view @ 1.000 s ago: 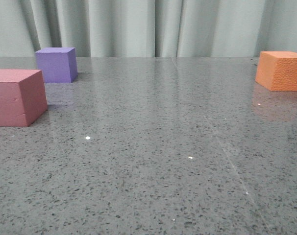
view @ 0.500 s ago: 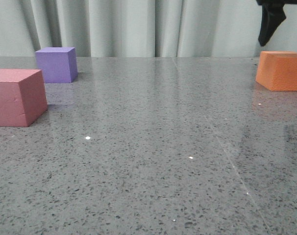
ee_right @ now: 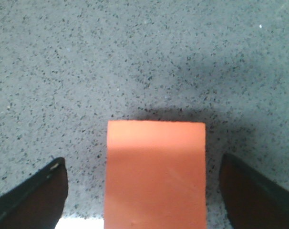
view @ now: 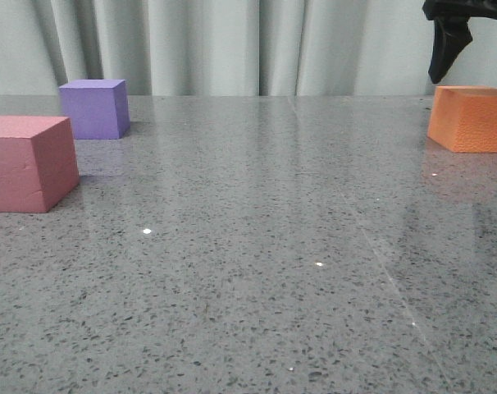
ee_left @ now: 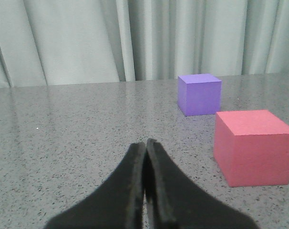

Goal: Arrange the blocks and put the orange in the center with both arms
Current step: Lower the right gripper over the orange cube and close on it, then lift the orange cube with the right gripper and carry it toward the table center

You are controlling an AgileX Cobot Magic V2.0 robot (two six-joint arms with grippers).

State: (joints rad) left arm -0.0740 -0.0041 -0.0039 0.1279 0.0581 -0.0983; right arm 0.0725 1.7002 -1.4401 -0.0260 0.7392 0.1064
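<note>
We see right gripper (ee_right: 143, 191) spread wide over orange cube (ee_right: 156, 174); left gripper (ee_left: 145, 157) pinched together, empty. Foam likely light, squashy: we'd pinch 2 flat side faces.

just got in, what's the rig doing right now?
The right hand hangs open above the orange foam cube at the table's far right, a finger on either side, not touching it. The left hand is shut and empty, low over the grey speckled table, near the pink-red foam cube and the purple foam cube. Nothing is held.
</note>
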